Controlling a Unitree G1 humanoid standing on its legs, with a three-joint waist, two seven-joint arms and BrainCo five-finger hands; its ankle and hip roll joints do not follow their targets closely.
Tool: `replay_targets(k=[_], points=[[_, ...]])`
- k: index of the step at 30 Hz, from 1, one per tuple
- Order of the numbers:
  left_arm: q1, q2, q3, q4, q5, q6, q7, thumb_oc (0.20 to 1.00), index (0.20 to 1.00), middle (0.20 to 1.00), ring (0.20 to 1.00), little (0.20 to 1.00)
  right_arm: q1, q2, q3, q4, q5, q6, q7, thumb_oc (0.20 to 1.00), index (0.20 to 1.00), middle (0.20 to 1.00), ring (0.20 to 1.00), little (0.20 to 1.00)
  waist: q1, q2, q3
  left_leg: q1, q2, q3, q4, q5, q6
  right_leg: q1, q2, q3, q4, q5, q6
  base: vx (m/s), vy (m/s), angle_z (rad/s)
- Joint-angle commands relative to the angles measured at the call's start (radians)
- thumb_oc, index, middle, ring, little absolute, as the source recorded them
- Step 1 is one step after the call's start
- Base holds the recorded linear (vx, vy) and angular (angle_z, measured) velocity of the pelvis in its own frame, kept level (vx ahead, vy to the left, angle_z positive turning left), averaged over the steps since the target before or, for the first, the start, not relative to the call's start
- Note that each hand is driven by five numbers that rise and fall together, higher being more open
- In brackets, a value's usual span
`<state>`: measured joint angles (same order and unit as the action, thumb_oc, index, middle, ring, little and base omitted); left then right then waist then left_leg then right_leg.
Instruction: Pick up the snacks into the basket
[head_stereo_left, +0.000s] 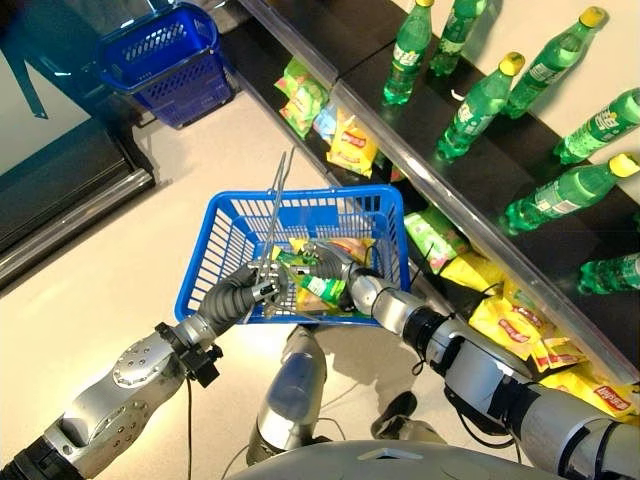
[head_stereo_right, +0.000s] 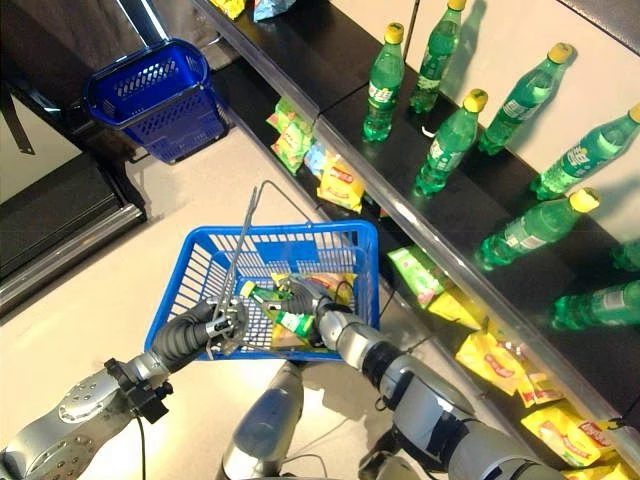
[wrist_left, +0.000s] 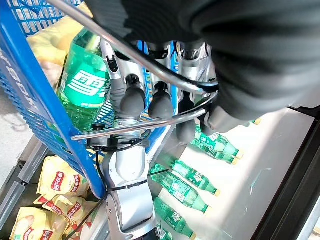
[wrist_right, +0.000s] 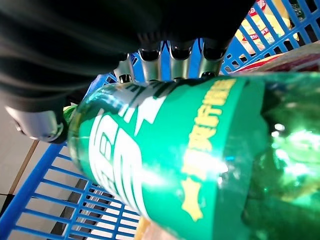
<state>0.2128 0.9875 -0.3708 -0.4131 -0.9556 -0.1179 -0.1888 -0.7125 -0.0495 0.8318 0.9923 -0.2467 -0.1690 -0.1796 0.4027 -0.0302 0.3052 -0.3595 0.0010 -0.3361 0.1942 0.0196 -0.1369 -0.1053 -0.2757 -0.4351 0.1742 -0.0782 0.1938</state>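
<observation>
A blue basket (head_stereo_left: 300, 197) hangs in front of me by its wire handles (head_stereo_left: 272, 215). My left hand (head_stereo_left: 243, 293) is shut on those handles, its fingers (wrist_left: 132, 100) curled round the wires. Inside the basket lie yellow snack bags (head_stereo_left: 347, 246) and a green bottle (head_stereo_left: 322, 288). My right hand (head_stereo_left: 333, 264) reaches into the basket and its fingers (wrist_right: 172, 55) curl over the green bottle (wrist_right: 190, 165). More yellow and green snack bags (head_stereo_left: 352, 146) lie on the low shelf to the right, with others (head_stereo_left: 520, 326) nearer me.
A dark shelf edge (head_stereo_left: 470, 225) runs diagonally along the right, with several green bottles (head_stereo_left: 480, 105) standing on top. A second blue basket (head_stereo_left: 165, 60) stands on the floor at the far left. A dark step (head_stereo_left: 70, 190) borders the left.
</observation>
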Motion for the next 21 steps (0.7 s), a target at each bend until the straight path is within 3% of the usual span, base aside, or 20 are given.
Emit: replay_targets(k=[1,12,21], points=[[-0.081,-0.037,0.131,-0.264,-0.033,-0.181,-0.037,0.200,0.200,0.200,0.200,0.200,-0.010,0.046,0.023,-0.012,-0.041,-0.028,-0.007,1.000,1.000,1.000,1.000,1.000,-0.003,-0.023,-0.061,0.014,-0.017,0.028,-0.077,0.038,0.095,-0.033,0.001,0.006,0.007,0.110,-0.012,0.00,0.000,0.00],[-0.059,-0.050,0.140,-0.218,0.014,-0.185,-0.005,0.200,0.200,0.200,0.200,0.200,-0.023,0.015,-0.032,-0.050,0.005,-0.022,-0.040,1.000,1.000,1.000,1.000,1.000,-0.031,-0.038,-0.071,0.023,-0.007,0.040,-0.084,0.037,0.096,-0.035,0.004,0.017,0.003,0.114,-0.013,0.00,0.000,0.00],[-0.010,-0.076,0.162,-0.184,0.050,-0.185,0.032,0.200,0.200,0.200,0.200,0.200,-0.045,-0.117,-0.090,-0.325,0.029,-0.023,-0.074,1.000,1.000,1.000,1.000,1.000,-0.075,-0.058,-0.072,0.034,0.006,0.062,-0.088,0.036,0.098,-0.047,0.009,0.039,0.009,0.113,-0.014,0.00,0.000,-0.02]])
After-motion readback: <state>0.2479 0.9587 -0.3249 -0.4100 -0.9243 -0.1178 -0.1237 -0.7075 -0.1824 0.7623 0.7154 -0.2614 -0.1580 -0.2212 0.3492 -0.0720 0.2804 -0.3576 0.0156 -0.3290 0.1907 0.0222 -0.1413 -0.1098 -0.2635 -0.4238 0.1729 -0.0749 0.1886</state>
